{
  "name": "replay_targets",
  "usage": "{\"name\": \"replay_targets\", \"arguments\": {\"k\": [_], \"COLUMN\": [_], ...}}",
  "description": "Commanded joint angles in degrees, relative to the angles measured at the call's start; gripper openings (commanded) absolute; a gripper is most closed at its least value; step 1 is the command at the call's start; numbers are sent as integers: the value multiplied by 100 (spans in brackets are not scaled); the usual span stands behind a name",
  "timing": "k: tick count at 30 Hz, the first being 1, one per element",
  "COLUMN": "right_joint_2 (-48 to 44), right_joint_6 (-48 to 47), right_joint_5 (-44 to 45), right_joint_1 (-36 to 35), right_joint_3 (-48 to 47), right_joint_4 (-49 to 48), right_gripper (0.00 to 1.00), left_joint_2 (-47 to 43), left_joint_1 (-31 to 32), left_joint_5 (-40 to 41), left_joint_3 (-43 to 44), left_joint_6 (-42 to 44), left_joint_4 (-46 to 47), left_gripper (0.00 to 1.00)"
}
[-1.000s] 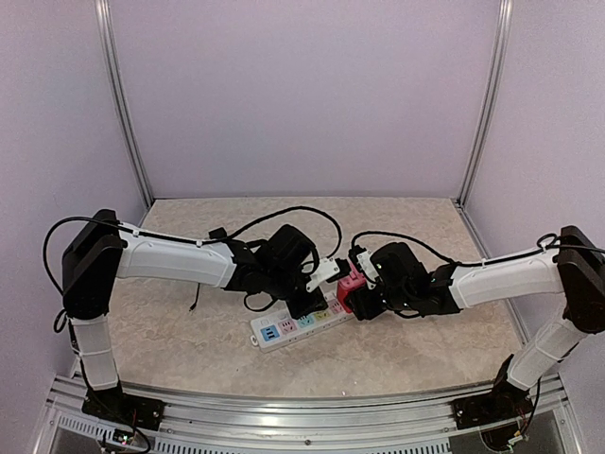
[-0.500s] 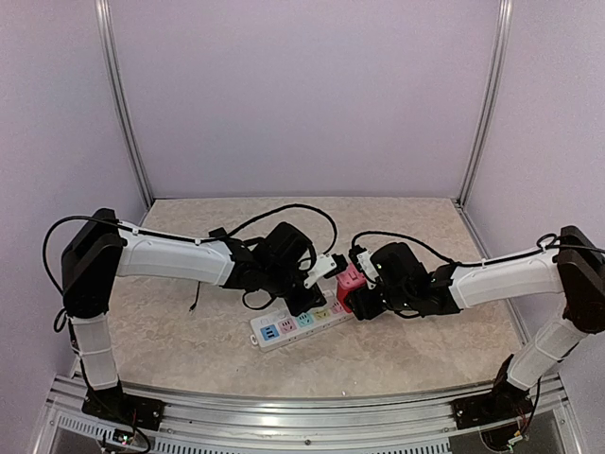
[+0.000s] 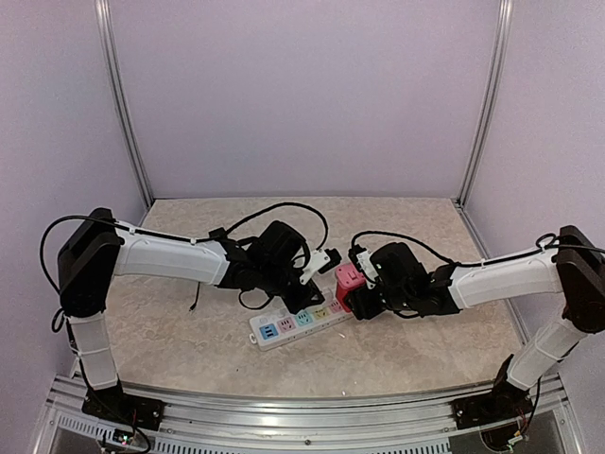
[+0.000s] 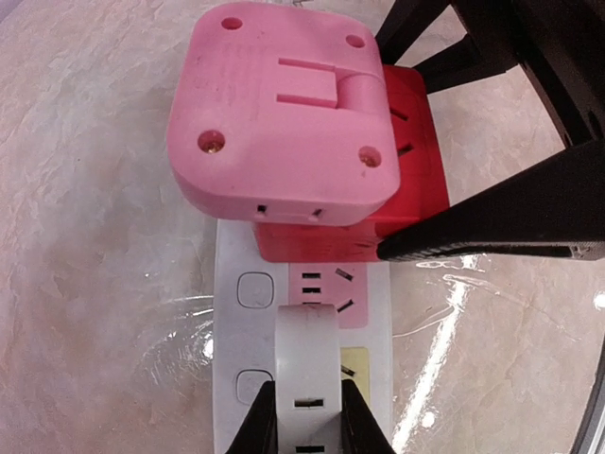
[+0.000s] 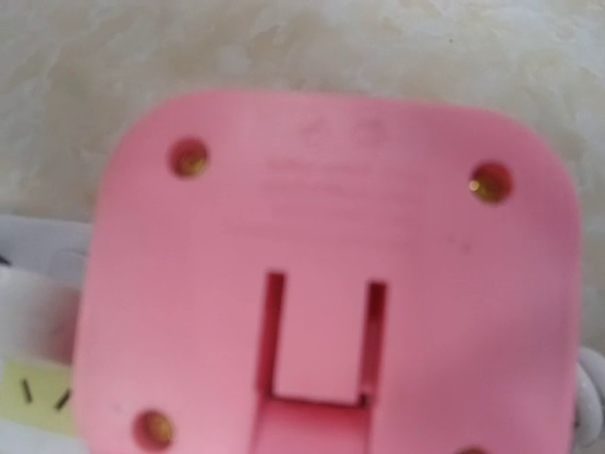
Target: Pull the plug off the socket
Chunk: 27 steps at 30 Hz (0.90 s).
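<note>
Arms from both sides meet in the middle of the beige, stone-look surface (image 3: 189,331). On it lies the socket (image 3: 298,321), a long white plastic power strip with small blue, green, yellow and pink faces in a row. Its long way runs from the near left to the far right. At its right end, just past the pink face, sits the plug (image 4: 284,113). It is a chunky square block, light pink on top and red underneath. It is on the strip and not yet off.

The right end effector (image 3: 354,295) is right at the plug. Its black fingers (image 4: 473,232) have the red part between them, one on each side, and they look clamped on it. The right wrist view is filled with the pink top, so this arm is the nearer one.

The left end effector (image 4: 306,435) is pinched together on a small flat white piece (image 4: 306,350). It hangs over the strip just beside the plug, by the yellow face. I cannot tell if the white piece touches the strip.

I think the next move is for the right fingers to open, before any pull straight up, away from the strip's face. The strip may lift too if nothing holds it down.
</note>
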State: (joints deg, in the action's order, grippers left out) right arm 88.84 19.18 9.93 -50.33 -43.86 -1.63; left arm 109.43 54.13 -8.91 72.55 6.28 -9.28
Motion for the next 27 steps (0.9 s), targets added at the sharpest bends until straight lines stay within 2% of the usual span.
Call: {"name": "replay_targets", "arguments": {"k": [1,5,9,17,24,27], "right_joint_2": [203,202,194,226,168,124], "right_joint_6": [62,69,56,52,55,60], "right_joint_5": [-17,-5,-8,-7,5,-3], "right_joint_1": [40,39,40,39,34,38], "right_joint_3": [110,107,105,104,76,33], "right_joint_4": [308,307,322,305,323,359], "right_gripper": [0,0,0,0,1,18], "left_joint_2": [-439,-537,-786,-719,-1063,-1177], "left_joint_1": [7,13,-285,-232,-650,-851], "left_joint_5": [-315,-289,-480,-324,-473,-649], "left_joint_3": [43,-25,-288,-102,-313,-373], "left_joint_6": [-122,-58,-275,-53,-315,-469], "left_joint_4": [480,455,756,396,507,499], "left_gripper": [0,0,0,0,0,0]}}
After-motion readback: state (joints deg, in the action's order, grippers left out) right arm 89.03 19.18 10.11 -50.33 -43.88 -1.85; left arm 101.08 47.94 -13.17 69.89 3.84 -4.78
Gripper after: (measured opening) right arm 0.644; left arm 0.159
